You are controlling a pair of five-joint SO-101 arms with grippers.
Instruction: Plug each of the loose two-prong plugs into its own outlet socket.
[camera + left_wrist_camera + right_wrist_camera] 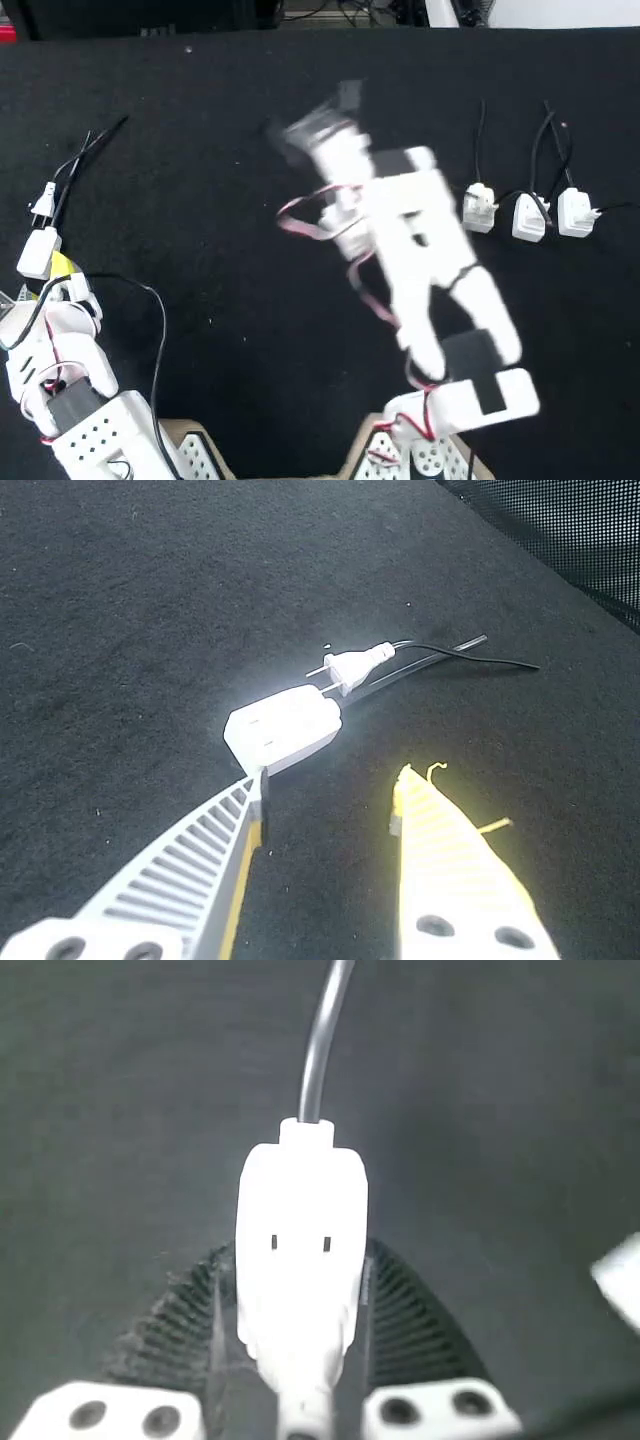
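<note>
1. In the high view, a black table (230,340) is seen from above.
   - The left claw (42,278) is found at the table's left edge.
   - A white socket (34,252) is seen just beyond its tips, and a small white plug (42,205) lies directly past the socket, in line with it.
   - Black cables (85,150) are led away from that pair.
   - The right claw (318,128) is held over the middle of the table, well apart from socket and plug. What it holds cannot be made out here.
   - A row of three white blocks (528,217) with black cables is laid near the right edge.

2. In the left wrist view, the left claw is shown partly open, with nothing between its fingers.
   - The socket lies just ahead of the gap, on the side of the white finger (200,850), whose tip is at the socket's near corner.
   - The yellow finger (440,850) stands apart from it.
   - The plug's two prongs are pointed at the socket's far end. Whether they are seated cannot be told.

3. In the right wrist view, the right claw is shown pinching a second socket (300,1250), a white piece with two slots.
   - The piece is clamped between the black fingers (410,1320).
   - Its grey cable (320,1050) runs away over the table.
</note>
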